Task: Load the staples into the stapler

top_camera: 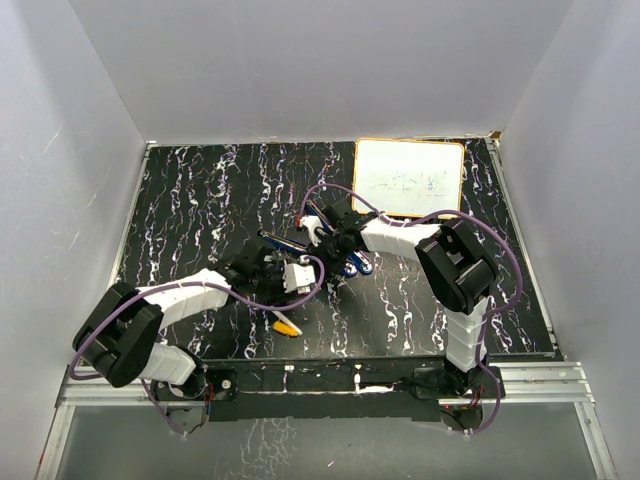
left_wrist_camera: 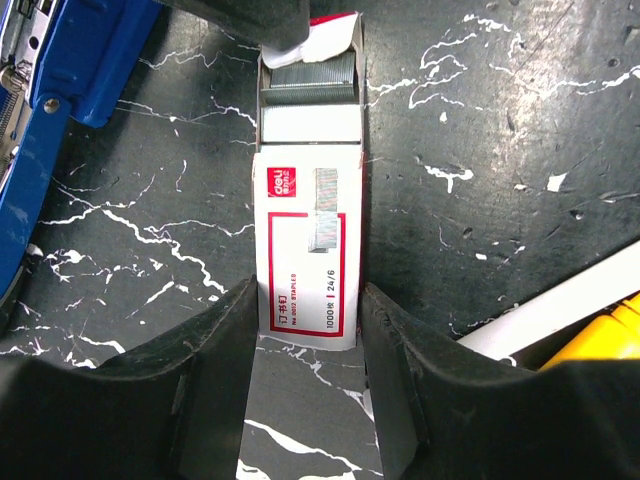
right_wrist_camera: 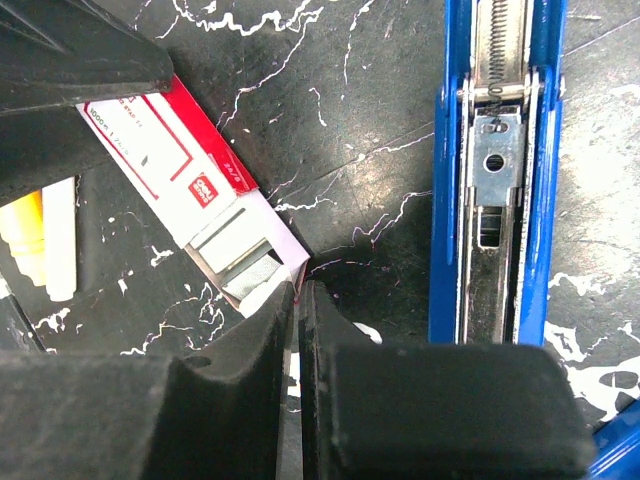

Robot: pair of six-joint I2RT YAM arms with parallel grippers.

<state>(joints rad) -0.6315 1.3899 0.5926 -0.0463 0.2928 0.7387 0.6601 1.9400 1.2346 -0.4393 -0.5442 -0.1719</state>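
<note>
The red-and-white staple box (left_wrist_camera: 305, 250) lies on the black marbled table, its inner tray pulled out at the far end so that silvery staple strips (left_wrist_camera: 312, 75) show. My left gripper (left_wrist_camera: 305, 300) is shut on the box's near end, one finger against each side. My right gripper (right_wrist_camera: 298, 290) is shut on the thin card flap at the tray's far end, next to the staples (right_wrist_camera: 245, 270). The blue stapler (right_wrist_camera: 495, 170) lies opened flat to the right of that gripper, its metal channel and spring facing up. It also shows in the left wrist view (left_wrist_camera: 40, 100) and in the top view (top_camera: 345, 262).
A yellow-and-white marker (left_wrist_camera: 590, 320) lies just on the near side of the left gripper and also shows in the top view (top_camera: 285, 325). A small whiteboard (top_camera: 408, 177) lies at the back right. White walls enclose the table on three sides.
</note>
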